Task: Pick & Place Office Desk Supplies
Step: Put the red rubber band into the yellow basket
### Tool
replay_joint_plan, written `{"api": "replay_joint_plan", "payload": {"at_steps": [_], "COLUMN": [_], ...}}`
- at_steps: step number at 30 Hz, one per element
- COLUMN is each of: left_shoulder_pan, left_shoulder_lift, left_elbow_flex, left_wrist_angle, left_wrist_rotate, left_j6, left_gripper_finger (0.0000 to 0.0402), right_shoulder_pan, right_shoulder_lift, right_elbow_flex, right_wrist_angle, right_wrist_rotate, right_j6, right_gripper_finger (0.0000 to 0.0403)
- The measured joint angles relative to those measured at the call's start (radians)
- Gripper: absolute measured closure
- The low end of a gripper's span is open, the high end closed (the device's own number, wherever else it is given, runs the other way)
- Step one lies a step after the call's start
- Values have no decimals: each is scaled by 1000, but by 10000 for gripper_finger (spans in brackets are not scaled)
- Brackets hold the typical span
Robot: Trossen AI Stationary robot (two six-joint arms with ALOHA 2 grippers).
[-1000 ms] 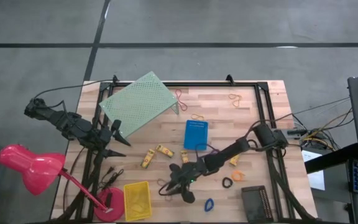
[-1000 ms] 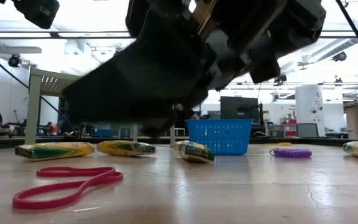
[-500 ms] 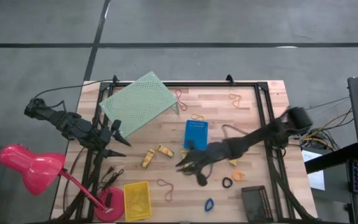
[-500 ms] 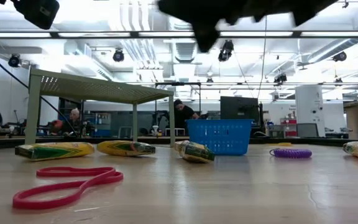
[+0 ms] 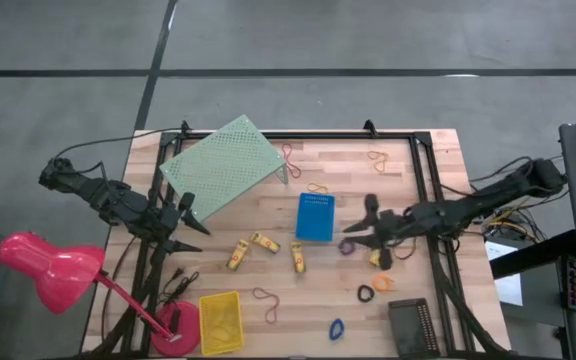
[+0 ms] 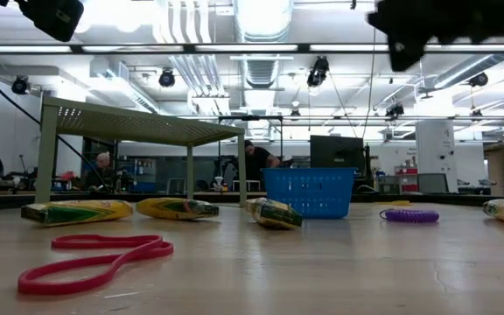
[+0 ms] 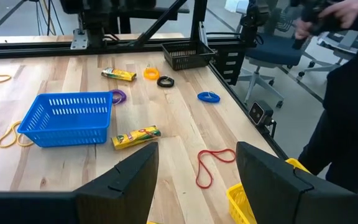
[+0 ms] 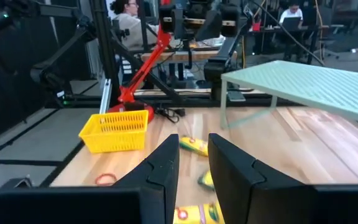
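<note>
Four yellow-gold pieces lie flat on the table (image 5: pixel 236 256), (image 5: pixel 263 242), (image 5: pixel 298 257), (image 5: pixel 380 258). The purple ring (image 5: pixel 348 246), orange ring (image 5: pixel 383 282), black ring (image 5: pixel 366 294) and blue ring (image 5: pixel 336 328) lie near the right gripper. Tan rubber bands (image 5: pixel 317 187), (image 5: pixel 378 157) rest toward the far edge, and a red band (image 5: pixel 266 300) lies near the yellow bin. My right gripper (image 5: pixel 363 232) hangs in the air right of the blue bin and holds nothing; a narrow gap shows between its fingers (image 8: pixel 193 155). My left gripper (image 5: pixel 193 215) waits open by the riser (image 7: pixel 197 155).
The blue bin (image 5: pixel 315 216) sits mid-table, the yellow bin (image 5: pixel 220 322) and the black bin (image 5: pixel 411 325) at the near edge. The pale green riser (image 5: pixel 223 165) stands at the far left, and a pink lamp (image 5: pixel 53 262) at the near left. A person (image 7: pixel 353 93) stands beyond the table.
My right gripper has risen from just above the red band by the yellow bin. It has drawn back toward the table's right and far side, past the yellow pieces. The red band has stayed on the table.
</note>
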Motion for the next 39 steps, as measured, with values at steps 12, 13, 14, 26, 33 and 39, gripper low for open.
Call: {"api": "replay_joint_plan", "payload": {"at_steps": [12, 13, 14, 26, 33, 39], "left_shoulder_pan": [0, 0, 0, 0, 0, 0], "left_shoulder_lift": [0, 0, 0, 0, 0, 0], "left_elbow_flex": [0, 0, 0, 0, 0, 0], "left_wrist_angle": [0, 0, 0, 0, 0, 0], "left_wrist_rotate": [0, 0, 0, 0, 0, 0], "left_j6": [0, 0, 0, 0, 0, 0], "left_gripper_finger": [181, 181, 181, 181, 181, 181], "right_shoulder_pan": [0, 0, 0, 0, 0, 0], "right_shoulder_lift": [-321, -336, -350, -393, -393, -393], "right_elbow_flex": [-275, -288, -299, -299, -299, -299], "right_wrist_angle": [2, 2, 2, -77, -77, -76], "right_wrist_rotate": [5, 7, 7, 6, 6, 6], "right_j6": [2, 3, 4, -12, 1, 3], "right_gripper_finger": [327, 329, 330, 318, 315, 326]}}
